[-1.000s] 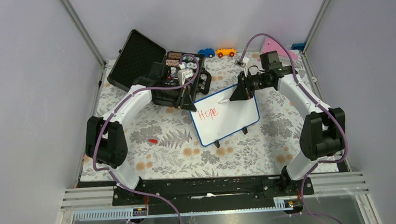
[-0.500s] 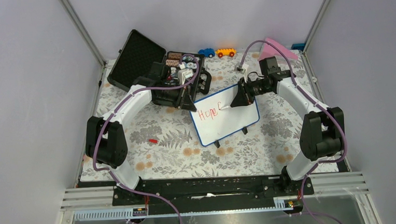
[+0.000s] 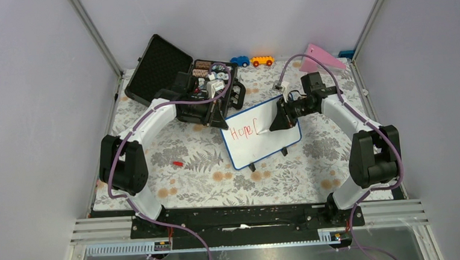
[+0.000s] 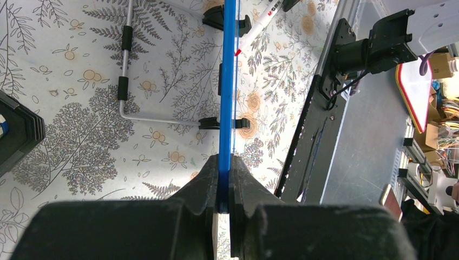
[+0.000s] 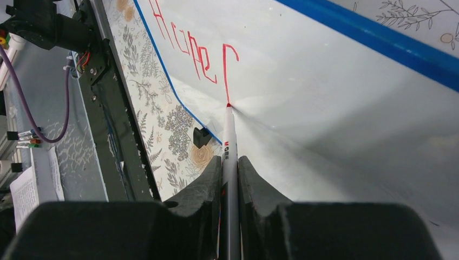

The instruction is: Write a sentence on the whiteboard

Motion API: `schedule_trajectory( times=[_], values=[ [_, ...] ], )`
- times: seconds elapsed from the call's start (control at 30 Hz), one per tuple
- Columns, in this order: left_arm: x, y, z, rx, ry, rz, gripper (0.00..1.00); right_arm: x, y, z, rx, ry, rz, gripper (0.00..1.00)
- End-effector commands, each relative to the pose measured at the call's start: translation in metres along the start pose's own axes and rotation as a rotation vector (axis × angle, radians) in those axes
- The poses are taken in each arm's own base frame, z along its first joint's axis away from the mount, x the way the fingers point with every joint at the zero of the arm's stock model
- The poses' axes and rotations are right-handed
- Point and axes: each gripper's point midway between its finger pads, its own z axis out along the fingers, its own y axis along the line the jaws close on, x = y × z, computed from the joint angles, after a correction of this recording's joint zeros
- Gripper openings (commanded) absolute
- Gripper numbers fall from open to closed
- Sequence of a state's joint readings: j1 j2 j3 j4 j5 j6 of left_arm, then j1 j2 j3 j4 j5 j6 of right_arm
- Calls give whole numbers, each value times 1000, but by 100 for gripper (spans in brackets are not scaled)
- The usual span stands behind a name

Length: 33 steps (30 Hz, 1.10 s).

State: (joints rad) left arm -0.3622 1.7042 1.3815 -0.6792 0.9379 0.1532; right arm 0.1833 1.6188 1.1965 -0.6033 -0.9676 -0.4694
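Note:
The whiteboard (image 3: 272,143), white with a blue frame, stands tilted on the floral mat. Red letters "Hope" (image 3: 241,131) start the sentence, and a hooked red stroke (image 5: 227,67) follows them. My left gripper (image 3: 218,121) is shut on the board's blue edge (image 4: 228,81) at its left corner. Over the board's upper right, my right gripper (image 3: 279,120) is shut on a white marker (image 5: 229,142). The marker's red tip touches the board at the bottom of the hooked stroke.
An open black case (image 3: 173,78) with small items sits behind the left arm. A blue toy car (image 3: 240,61), an orange one (image 3: 262,60) and a pink sheet (image 3: 321,56) lie at the back. A small red piece (image 3: 177,163) lies on the mat. A wire stand (image 4: 125,81) props the board.
My right gripper has moved the marker down the board. A hooked red stroke has appeared after "Hope" and grown longer. The left arm has not moved.

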Motion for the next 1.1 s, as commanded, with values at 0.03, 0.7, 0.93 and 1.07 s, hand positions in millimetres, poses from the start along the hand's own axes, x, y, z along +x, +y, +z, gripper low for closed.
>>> schedule_trajectory(
  times=[0.03, 0.7, 0.93, 1.07],
  values=[
    [-4, 0, 3, -3, 1, 39, 0, 2, 7, -3, 1, -1, -44, 0],
    [-5, -1, 3, -2, 0, 41, 0, -29, 35, -11, -48, -37, -126, 0],
    [-4, -2, 2, -6, -1, 45, 0, -49, 23, -10, -3, -72, -121, 0],
    [-5, -2, 2, -7, -1, 45, 0, -50, 18, -8, 3, -67, -117, 0]
  ],
)
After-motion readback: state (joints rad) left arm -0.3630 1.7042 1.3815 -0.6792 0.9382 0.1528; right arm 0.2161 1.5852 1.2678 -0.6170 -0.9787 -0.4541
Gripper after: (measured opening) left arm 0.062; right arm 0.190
